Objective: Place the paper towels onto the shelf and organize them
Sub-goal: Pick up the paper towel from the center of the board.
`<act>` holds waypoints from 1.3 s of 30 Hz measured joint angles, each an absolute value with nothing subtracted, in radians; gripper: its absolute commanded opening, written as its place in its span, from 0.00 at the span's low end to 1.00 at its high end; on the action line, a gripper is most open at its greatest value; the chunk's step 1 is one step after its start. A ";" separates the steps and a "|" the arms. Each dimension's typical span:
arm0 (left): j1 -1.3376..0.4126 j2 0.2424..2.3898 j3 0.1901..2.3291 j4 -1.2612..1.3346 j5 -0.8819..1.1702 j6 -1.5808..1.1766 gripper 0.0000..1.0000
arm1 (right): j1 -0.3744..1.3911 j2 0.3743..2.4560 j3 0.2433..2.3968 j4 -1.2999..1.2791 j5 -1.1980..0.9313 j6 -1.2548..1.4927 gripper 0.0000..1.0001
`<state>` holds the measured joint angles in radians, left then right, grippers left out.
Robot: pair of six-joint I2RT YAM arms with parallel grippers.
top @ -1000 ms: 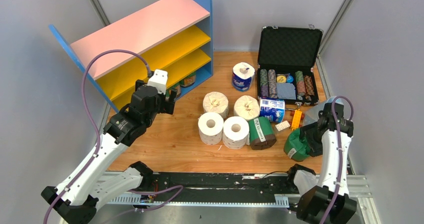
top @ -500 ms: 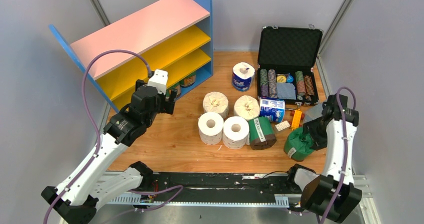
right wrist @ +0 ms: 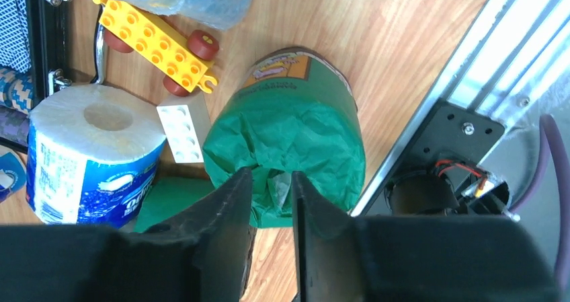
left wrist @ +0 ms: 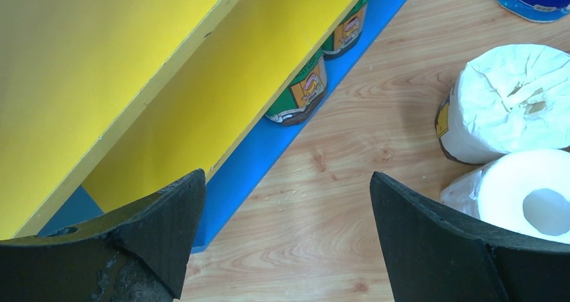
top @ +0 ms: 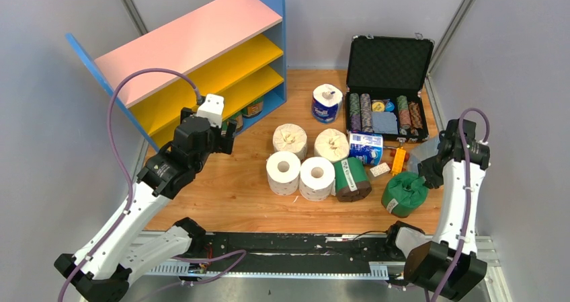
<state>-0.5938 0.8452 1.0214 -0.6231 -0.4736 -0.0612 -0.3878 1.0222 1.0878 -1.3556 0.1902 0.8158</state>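
Observation:
The shelf (top: 201, 40) stands at the back left, with two green-labelled rolls (left wrist: 299, 93) on its blue bottom board. Loose paper towels lie mid-table: two cream-wrapped (top: 290, 139), two bare white (top: 283, 171), a green one (top: 352, 178), and blue-white ones (top: 327, 103) (top: 366, 147). Another green roll (top: 405, 193) (right wrist: 296, 140) lies near the front right. My left gripper (top: 228, 135) (left wrist: 286, 181) hangs wide open over bare wood beside the shelf's bottom board. My right gripper (top: 430, 174) (right wrist: 272, 174) is nearly shut, raised just right of that green roll, with nothing between its fingers.
An open black foam-lined case (top: 388, 87) with chip stacks sits at the back right. A yellow toy brick (top: 399, 159) (right wrist: 158, 43) and a small white brick (right wrist: 180, 132) lie between the case and the green roll. The metal rail (top: 322, 245) runs along the near edge.
My right gripper nearly closed its jaws and drew back up and to the right, off the green roll, which stays on the table. The left arm barely moved.

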 measured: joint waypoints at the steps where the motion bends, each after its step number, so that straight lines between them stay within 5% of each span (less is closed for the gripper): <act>1: -0.594 0.844 1.021 -0.623 -0.474 -0.061 0.99 | -0.388 1.028 1.084 -1.342 0.190 0.814 0.19; 5: -0.594 0.844 1.021 -0.623 -0.474 -0.061 0.99 | -0.388 1.059 1.028 -1.287 0.160 0.808 0.11; 17: -0.593 0.844 1.016 -0.617 -0.476 -0.058 0.98 | -0.388 1.077 0.830 -1.213 -0.018 0.818 0.12; 39: -0.587 0.831 1.012 -0.616 -0.476 -0.054 0.98 | -0.313 1.118 0.842 -1.145 -0.006 0.791 0.04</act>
<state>-0.5865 0.8314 1.0122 -0.6163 -0.4759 -0.0536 -0.3134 1.1179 0.8421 -1.1446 -0.0055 0.7914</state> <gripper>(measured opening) 0.981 0.040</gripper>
